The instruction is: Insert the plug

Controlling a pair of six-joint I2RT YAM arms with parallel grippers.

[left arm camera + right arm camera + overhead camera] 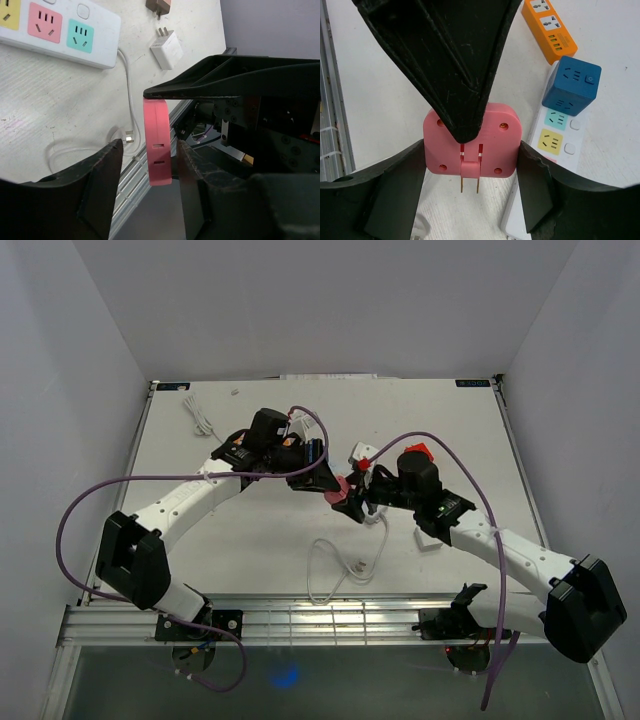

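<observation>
A pink plug adapter (pixel 341 491) with two folding brass prongs hangs in mid-air over the table's middle. My right gripper (pixel 354 504) is shut on it. In the right wrist view the adapter (pixel 492 137) sits flat-on between my right gripper's (pixel 472 150) two fingers, prongs pointing down. My left gripper (pixel 330 483) meets it from the left. In the left wrist view the adapter (pixel 159 145) is edge-on between the open jaws of my left gripper (pixel 150 146), with a gap on each side. One left finger (pixel 455 65) covers the adapter's upper face.
A white power strip (pixel 50 30) with coloured sockets lies under the grippers and also shows in the right wrist view (pixel 555 140). A blue cube socket (pixel 571 85) sits on top of it, and an orange strip (pixel 550 27) lies beside it. A white charger (pixel 167 50) and a loose white cable (pixel 345 565) lie nearby.
</observation>
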